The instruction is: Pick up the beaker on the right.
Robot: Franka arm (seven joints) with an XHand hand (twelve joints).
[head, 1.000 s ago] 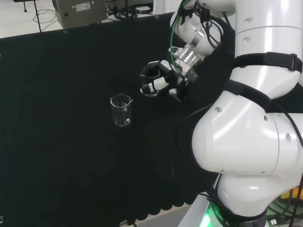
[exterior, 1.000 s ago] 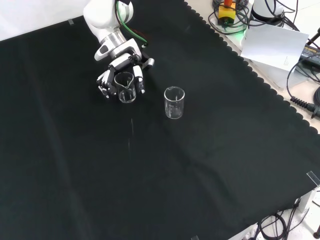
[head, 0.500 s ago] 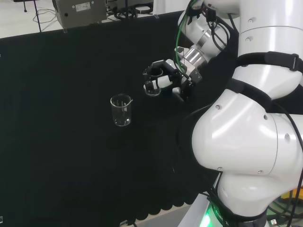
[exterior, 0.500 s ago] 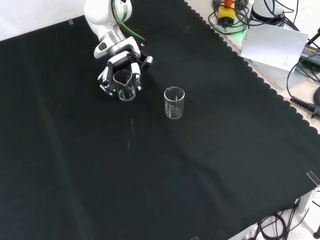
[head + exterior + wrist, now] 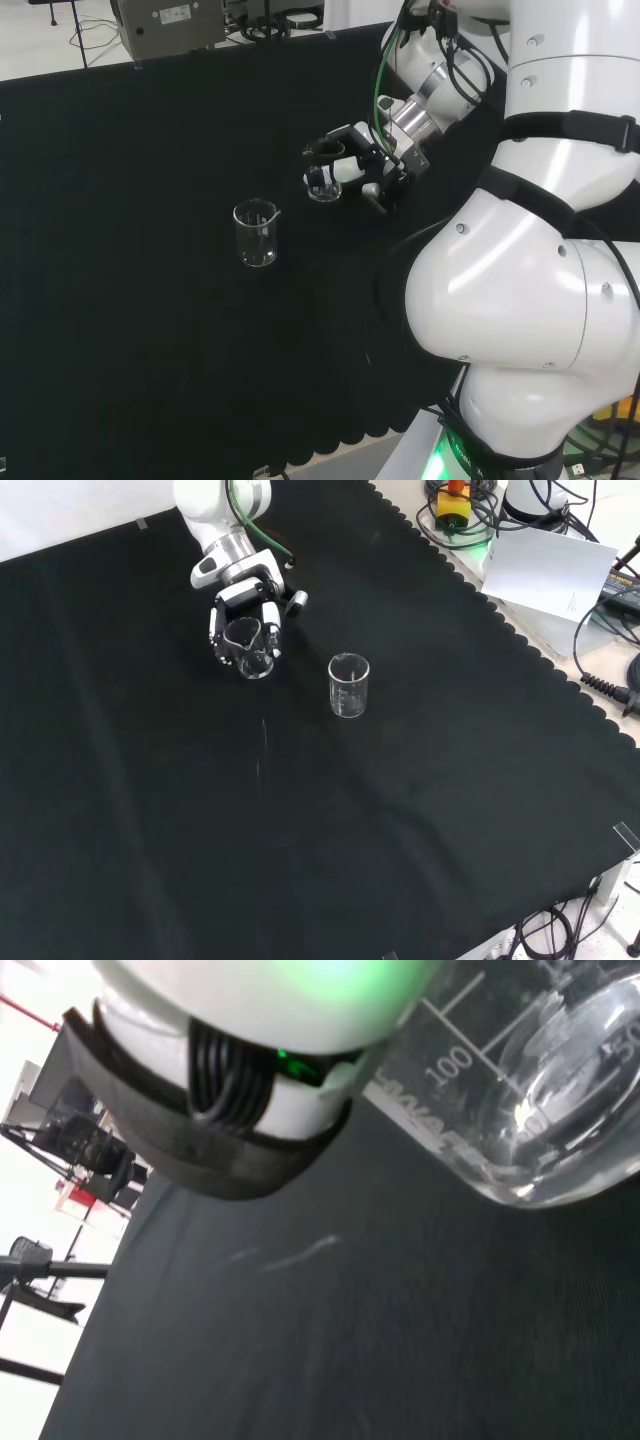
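Two clear glass beakers show on the black cloth. The hand [image 5: 352,168] is curled round the smaller-looking one [image 5: 323,185], the right-hand one in the head view, and holds it slightly tilted just above the cloth. In the front view the same hand [image 5: 238,592] comes in from the top, its fingers [image 5: 272,636] wrapped on both sides of that beaker [image 5: 250,650]. In the wrist view the beaker's graduated wall and base [image 5: 520,1090] sit close beside a white and black finger [image 5: 230,1070]. The second beaker [image 5: 256,233] [image 5: 349,686] stands upright and apart.
The arm's big white links [image 5: 520,300] rise at the right of the head view. In the front view, cables, a paper sheet [image 5: 548,570] and a yellow device lie beyond the cloth's scalloped edge [image 5: 520,630] at the right.
The hand with the beaker has risen a little and drawn toward the arm: up and right in the head view, slightly higher in the front view. The other beaker has not moved.
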